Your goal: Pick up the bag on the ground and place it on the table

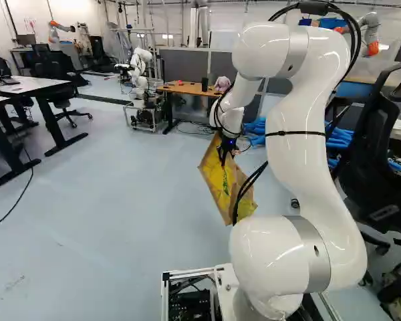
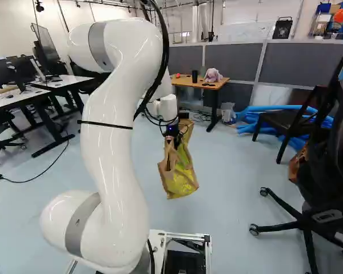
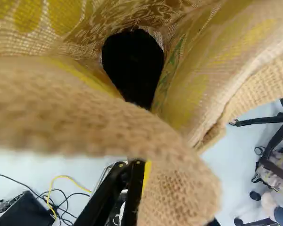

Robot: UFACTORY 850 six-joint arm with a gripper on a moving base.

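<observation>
Fingers [image 1: 222,156] closed on bag [image 1: 218,185] (yellow-patterned), above floor [image 1: 120,200]

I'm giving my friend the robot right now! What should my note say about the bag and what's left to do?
Gripper: shut on the top edge of the bag.
Bag: hanging from the gripper, off the floor, its mouth open.
Done: the bag is picked up.
Left: bring it to a table, set it down, let go. Probably the wooden table ahead, but there are white tables at the left of the left base view too, so check which one.
</observation>
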